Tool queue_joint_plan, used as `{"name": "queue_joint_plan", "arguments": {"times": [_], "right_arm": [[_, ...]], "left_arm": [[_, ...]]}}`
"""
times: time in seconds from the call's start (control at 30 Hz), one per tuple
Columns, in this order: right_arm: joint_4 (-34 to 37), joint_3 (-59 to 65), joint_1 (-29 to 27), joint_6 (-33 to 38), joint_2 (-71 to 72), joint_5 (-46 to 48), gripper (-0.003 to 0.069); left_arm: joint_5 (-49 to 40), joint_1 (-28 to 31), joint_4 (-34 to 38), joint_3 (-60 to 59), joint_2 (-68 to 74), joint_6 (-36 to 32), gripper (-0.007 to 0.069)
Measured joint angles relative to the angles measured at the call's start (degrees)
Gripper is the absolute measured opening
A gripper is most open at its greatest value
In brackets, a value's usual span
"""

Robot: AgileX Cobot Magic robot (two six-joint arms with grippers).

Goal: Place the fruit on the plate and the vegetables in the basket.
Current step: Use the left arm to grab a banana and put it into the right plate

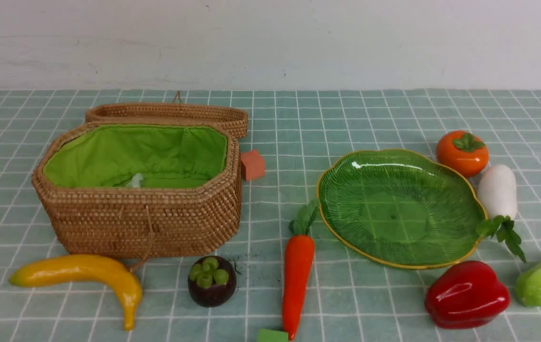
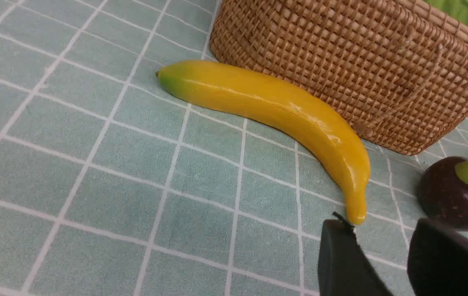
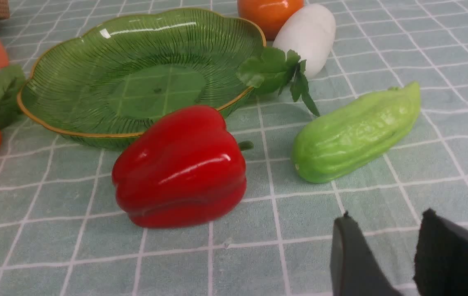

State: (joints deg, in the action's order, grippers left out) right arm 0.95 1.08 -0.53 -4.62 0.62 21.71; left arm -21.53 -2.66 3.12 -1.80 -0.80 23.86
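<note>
Two containers — fruitless plate [image 1: 394, 213], basket [image 1: 142, 223] with white scrap [image 1: 135, 180] inside — both grippers [image 2: 382, 230] [image 3: 388, 218] parted.

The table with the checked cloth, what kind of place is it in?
Maybe a robot's practice spot made to look like a picnic. There's a checked cloth, a woven basket, and shiny fruit like the banana, which looks like a toy.

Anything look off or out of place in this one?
Nothing looks spilled or broken. Slightly odd: a white scrap lies inside the otherwise bare basket, too small to identify, and the radish's leaves touch or overhang the plate's rim.
</note>
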Motion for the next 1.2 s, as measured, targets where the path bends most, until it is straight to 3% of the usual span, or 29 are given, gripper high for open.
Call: {"name": "queue_joint_plan", "arguments": {"times": [0.9, 0.97, 1.1, 1.2], "right_arm": [[0.0, 0.0, 0.0, 0.0, 0.0, 0.0, 0.0241], [0.0, 0.0, 0.0, 0.0, 0.0, 0.0, 0.0241], [0.0, 0.0, 0.0, 0.0, 0.0, 0.0, 0.0241], [0.0, 0.0, 0.0, 0.0, 0.0, 0.0, 0.0241]], "left_arm": [[1.8, 0.0, -1.3, 0.0, 0.0, -0.3, 0.0239], [5.7, 0.0, 1.4, 0.0, 0.0, 2.2, 0.0239], [13.2, 0.0, 14.8, 0.0, 0.0, 12.7, 0.0239], [16.3, 0.0, 17.4, 0.0, 0.0, 14.0, 0.0239]]}}
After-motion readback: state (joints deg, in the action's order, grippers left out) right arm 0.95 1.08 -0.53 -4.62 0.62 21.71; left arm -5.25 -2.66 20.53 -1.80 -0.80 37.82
